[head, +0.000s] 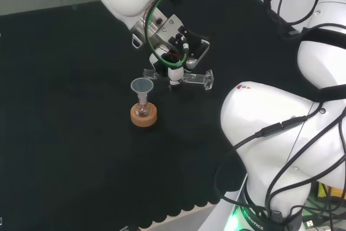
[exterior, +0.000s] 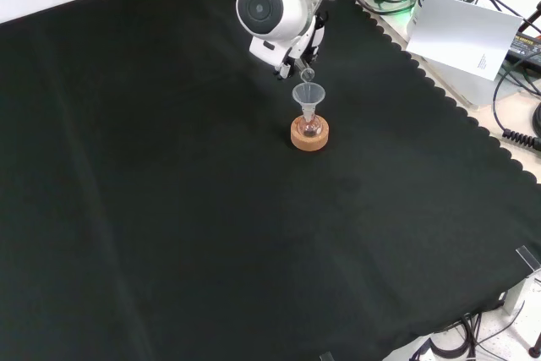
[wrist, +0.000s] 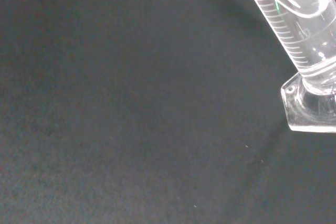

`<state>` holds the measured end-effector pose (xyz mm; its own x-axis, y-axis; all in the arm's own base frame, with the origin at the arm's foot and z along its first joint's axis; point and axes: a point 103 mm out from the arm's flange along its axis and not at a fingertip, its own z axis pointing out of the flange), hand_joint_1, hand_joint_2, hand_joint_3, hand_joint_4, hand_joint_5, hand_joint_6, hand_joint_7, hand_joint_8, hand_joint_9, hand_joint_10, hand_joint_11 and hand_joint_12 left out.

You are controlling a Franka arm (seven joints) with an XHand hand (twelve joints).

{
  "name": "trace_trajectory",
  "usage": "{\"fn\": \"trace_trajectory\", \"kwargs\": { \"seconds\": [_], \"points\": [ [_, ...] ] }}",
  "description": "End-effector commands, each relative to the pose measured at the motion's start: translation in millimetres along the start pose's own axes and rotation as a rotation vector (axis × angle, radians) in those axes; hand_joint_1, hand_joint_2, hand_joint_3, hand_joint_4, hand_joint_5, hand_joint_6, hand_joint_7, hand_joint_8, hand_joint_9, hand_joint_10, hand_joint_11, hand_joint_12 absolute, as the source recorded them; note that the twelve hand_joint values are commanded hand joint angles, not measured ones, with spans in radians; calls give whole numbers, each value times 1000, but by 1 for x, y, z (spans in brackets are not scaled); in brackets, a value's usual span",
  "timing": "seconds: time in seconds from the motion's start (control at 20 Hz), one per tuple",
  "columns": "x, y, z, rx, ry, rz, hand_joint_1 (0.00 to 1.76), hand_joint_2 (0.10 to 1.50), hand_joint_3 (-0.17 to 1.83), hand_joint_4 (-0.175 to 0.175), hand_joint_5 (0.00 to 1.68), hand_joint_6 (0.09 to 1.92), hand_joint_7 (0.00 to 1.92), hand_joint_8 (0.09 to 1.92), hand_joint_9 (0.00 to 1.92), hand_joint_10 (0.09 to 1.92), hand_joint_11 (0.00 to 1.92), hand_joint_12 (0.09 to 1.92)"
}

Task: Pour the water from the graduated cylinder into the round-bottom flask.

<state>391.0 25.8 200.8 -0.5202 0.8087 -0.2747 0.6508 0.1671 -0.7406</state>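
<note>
Hand (head: 174, 58) holds graduated cylinder (head: 186, 77) level; mouth beside funnel (head: 142, 86).

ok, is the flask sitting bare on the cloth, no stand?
No. In the head view the round-bottom flask sits in a cork ring stand, with a funnel in its neck.

The head view looked from behind and above the arm's base, over the big white links (head: 281, 133) at its right, down onto the black cloth (head: 65, 133), fairly near the cork stand (head: 144, 115). The front view faced the arm from the opposite side, higher and farther off, taking in most of the cloth (exterior: 169, 209), and those 2 views shared the stand (exterior: 309, 133) with its funnel (exterior: 308, 95). The wrist view sat very close, looking along the graduated cylinder (wrist: 294, 19) toward the cloth (wrist: 131, 119).
</note>
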Motion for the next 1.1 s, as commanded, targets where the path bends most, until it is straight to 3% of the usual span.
{"fn": "trace_trajectory", "kwargs": {
  "seconds": [0.05,0.25,0.6,0.65,0.7,0.75,0.8,1.1],
  "points": [
    [-3,-2,0,47,-13,13,1258,1109,5,-175,978,999,1006,989,1417,87,1284,709],
    [-2,-4,2,77,-14,-16,1258,1109,4,-175,978,1000,1006,990,1418,87,1284,710],
    [5,-7,0,102,-52,-25,1258,1110,3,-175,977,1001,1005,992,1419,87,1284,712],
    [6,-8,0,102,-60,-26,1221,1114,4,-175,978,1008,1040,869,1418,87,1282,712],
    [8,-8,0,103,-59,-28,1229,1110,5,-175,981,1001,1039,883,1419,87,1283,710],
    [9,-8,-1,107,-64,-27,1241,1110,5,-175,980,1000,1026,924,1421,87,1284,710],
    [11,-8,-2,115,-73,-19,1212,1113,6,-175,980,1007,1052,833,1421,87,1283,710],
    [12,-7,-2,164,-96,19,1256,1111,4,-175,976,1003,1004,990,1424,87,1286,709]
  ]
}}
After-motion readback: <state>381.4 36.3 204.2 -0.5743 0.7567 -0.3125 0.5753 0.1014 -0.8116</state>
